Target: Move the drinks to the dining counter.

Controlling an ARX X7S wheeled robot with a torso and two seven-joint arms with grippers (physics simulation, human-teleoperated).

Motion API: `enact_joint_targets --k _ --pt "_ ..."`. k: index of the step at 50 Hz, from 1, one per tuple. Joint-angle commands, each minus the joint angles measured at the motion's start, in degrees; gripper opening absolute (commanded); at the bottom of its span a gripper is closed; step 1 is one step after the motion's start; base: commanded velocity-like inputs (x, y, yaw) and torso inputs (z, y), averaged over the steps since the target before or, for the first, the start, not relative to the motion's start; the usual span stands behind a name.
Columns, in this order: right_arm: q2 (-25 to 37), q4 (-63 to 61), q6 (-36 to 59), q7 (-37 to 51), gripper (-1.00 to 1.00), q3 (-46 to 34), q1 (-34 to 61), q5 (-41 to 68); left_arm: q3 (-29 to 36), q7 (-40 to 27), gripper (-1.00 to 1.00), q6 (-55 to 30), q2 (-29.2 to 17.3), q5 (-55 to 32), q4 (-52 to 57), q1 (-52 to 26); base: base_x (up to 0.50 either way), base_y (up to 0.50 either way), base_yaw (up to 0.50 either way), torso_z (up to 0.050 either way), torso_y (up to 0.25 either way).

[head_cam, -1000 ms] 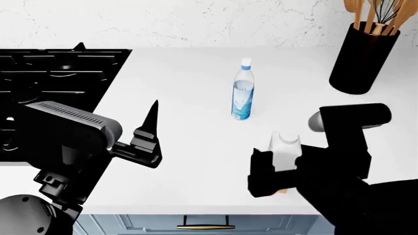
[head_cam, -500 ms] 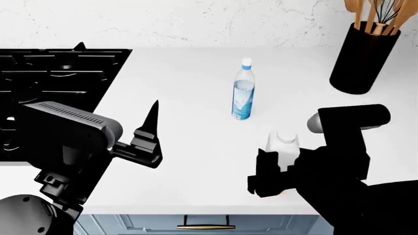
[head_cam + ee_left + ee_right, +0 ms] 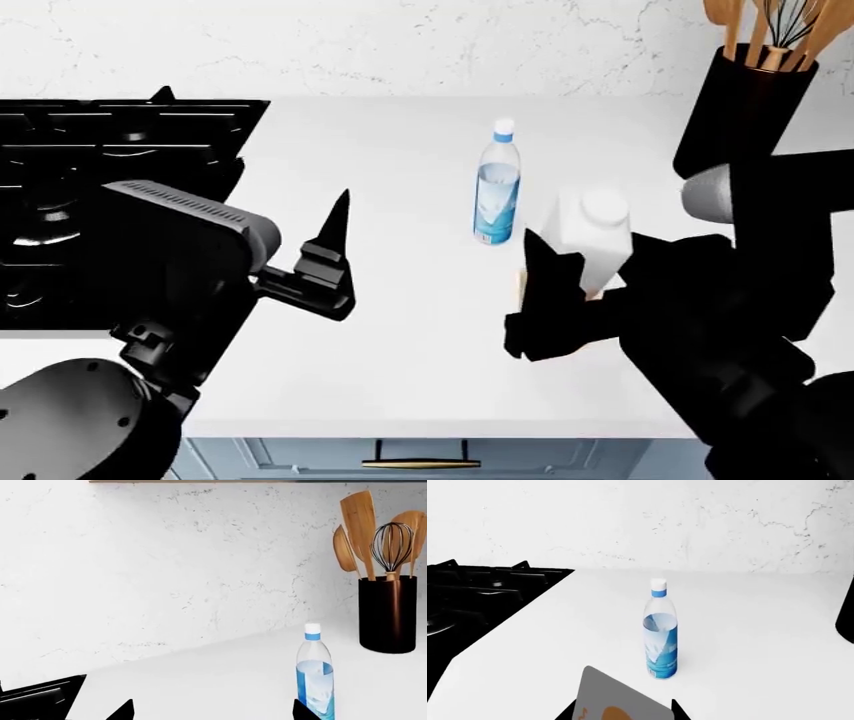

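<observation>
My right gripper is shut on the white carton, which hangs lifted off the white worktop, close right of the water bottle. In the right wrist view the carton fills the space between the jaws, its orange print showing, and the bottle stands upright beyond it. My left gripper hovers open left of the bottle, nothing in it. In the left wrist view the bottle stands just past one fingertip of that gripper. The dining counter is out of view.
A black stove takes up the worktop's left end. A black utensil holder with wooden spoons and a whisk stands at the back right, against the marble wall. A light-blue drawer front lies below the worktop's front edge.
My right gripper has risen and moved toward the bottle, lifting the carton off the worktop. My left arm has shifted slightly right and forward. The bottle has not moved.
</observation>
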Motion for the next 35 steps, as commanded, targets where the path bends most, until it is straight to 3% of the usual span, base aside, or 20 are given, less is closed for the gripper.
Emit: enact_joint_targets --k 1,11,19,35 --pt "-1.0 -1.0 -0.3 -1.1 -1.00 0.8 2.0 -1.5 6.2 5.5 1.00 -0.3 5.2 4.2 -9.7 -9.4 0.00 0.00 0.00 0.000 0.000" --pt "-4.3 -2.6 -4.5 -4.6 -1.00 5.4 -0.4 -4.0 10.8 12.1 1.00 3.4 10.2 9.0 -21.7 -14.5 0.00 0.00 0.00 0.000 0.001" --pt "-7.7 -4.9 -8.3 -5.7 -1.00 8.5 1.5 -5.3 11.3 12.4 1.00 3.1 11.1 8.9 -22.4 -15.9 0.00 0.00 0.00 0.000 0.000" --pt "-7.7 -6.3 -10.1 -4.6 -1.00 9.1 3.4 -4.1 12.5 13.7 1.00 3.4 12.1 9.5 -24.9 -17.8 0.00 0.00 0.00 0.000 0.001"
